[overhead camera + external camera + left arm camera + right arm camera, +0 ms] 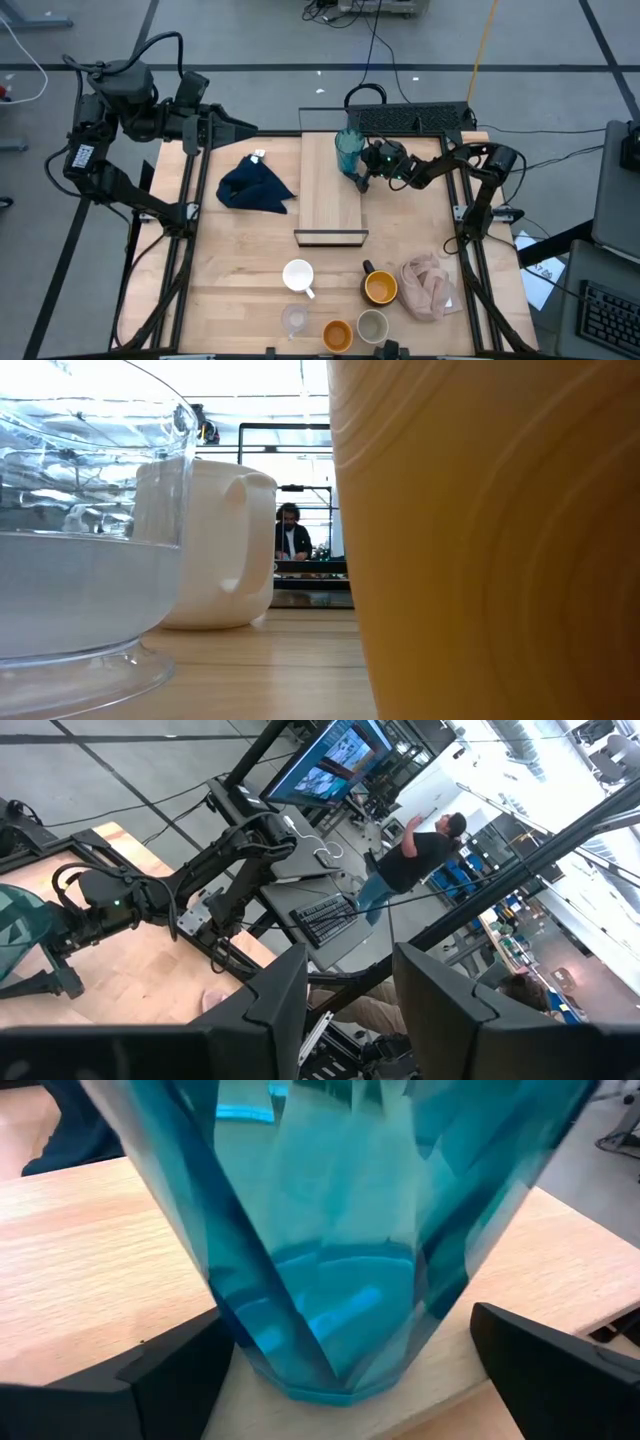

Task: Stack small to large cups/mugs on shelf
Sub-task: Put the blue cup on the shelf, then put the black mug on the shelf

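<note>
Right gripper (362, 172): at the far end of the shelf, fingers spread wide on either side of the tumbler's base; in the right wrist view a gap shows between the right-hand dark finger (150, 1375) and the glass, so nothing is clamped.
Tumbler (348, 150): teal, ribbed, upright on the shelf at its far right corner, base flat on the wood, sitting between the open right fingers.
Shelf (330, 195): long light-wood board with a dark front edge, lying mid-table; only the tumbler stands on it.
Left gripper (240, 128): raised off the table's far left corner, well apart from every cup; fingers part-open with a clear gap, nothing between them.
White mug (298, 275): on the tabletop just in front of the shelf's front edge.
Black mug (379, 287): yellow-orange inside, right of the white mug, beside the pink cloth (430, 285).
Front row: clear glass (294, 320), orange cup (337, 334), grey-beige cup (372, 326), side by side at the near edge.
Navy cloth (255, 186): bunched on the tabletop left of the shelf.
Background: a person (291, 532) beyond the table in the low view.
</note>
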You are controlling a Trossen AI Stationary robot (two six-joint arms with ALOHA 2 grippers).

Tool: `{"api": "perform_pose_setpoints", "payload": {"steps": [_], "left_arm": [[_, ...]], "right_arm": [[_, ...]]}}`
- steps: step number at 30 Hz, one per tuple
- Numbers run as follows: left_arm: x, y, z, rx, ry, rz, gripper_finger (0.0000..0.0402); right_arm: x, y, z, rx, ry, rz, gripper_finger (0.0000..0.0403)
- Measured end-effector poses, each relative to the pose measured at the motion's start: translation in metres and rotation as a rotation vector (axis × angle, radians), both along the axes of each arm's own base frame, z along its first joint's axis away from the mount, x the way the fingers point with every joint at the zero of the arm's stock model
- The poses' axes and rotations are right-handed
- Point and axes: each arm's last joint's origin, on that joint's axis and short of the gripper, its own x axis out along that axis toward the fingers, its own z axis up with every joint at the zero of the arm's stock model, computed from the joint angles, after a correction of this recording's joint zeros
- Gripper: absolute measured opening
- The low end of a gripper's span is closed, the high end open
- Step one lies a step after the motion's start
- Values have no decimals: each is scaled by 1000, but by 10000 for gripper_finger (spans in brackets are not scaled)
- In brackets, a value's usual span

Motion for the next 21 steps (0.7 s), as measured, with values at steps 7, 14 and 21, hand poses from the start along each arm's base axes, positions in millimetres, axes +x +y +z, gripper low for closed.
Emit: {"api": "perform_pose_setpoints", "payload": {"steps": [7,14,21], "left_arm": [[1,0,0,-4,2,0,150],[1,-1,0,3,1,-9,150],[1,-1,0,6,1,-9,150]], "right_arm": [[-4,-3,5,0,-6,-16,397],[-7,-6,15,-24,-20,-2,399],[-8,-4,23,-48,-28,24,400]]}}
